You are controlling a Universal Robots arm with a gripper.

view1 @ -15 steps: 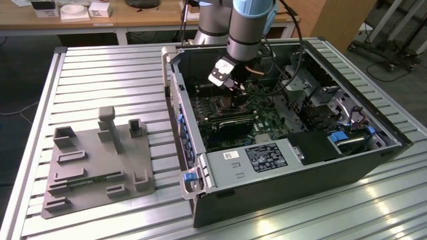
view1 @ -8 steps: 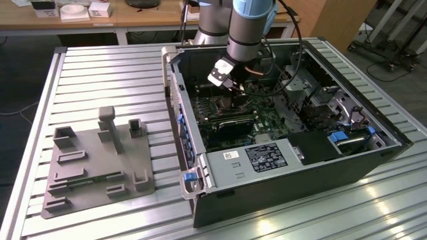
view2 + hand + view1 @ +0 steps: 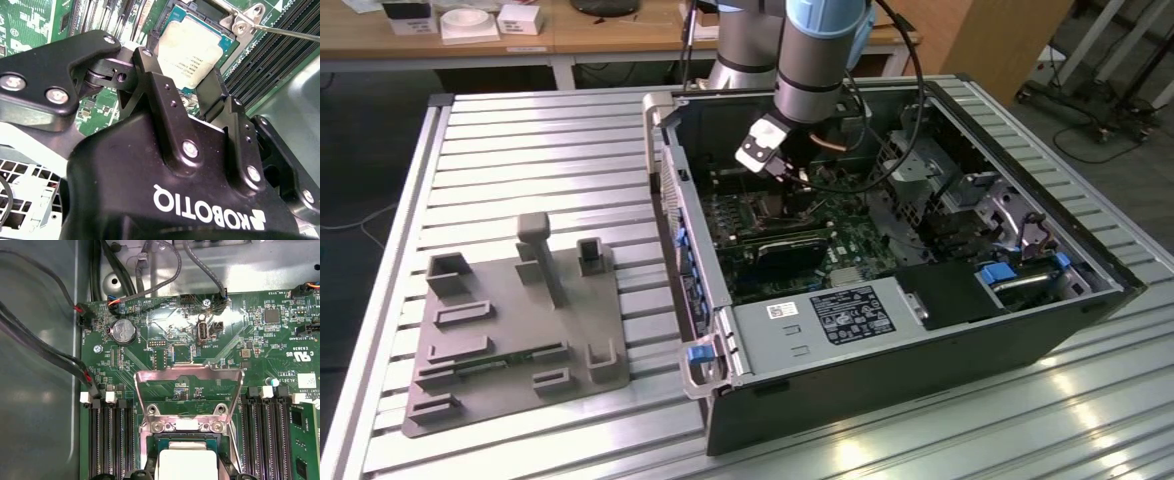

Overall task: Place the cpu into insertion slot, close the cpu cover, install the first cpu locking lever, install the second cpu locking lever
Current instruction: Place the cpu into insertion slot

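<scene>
Open computer case (image 3: pixel 921 375) on slatted table (image 3: pixel 534 150); grey fixture tray (image 3: pixel 507 330) beside it.

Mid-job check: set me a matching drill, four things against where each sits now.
1 pale silvery square cpu
2 silvery metal frame cpu cover
3 round silver coin battery
4 grey moulded fixture block

A swung up, open
B on the slatted table
C on the green board, near black cables
D at the insertion slot, uncovered

Pairs: 1-D, 2-A, 3-C, 4-B
</scene>
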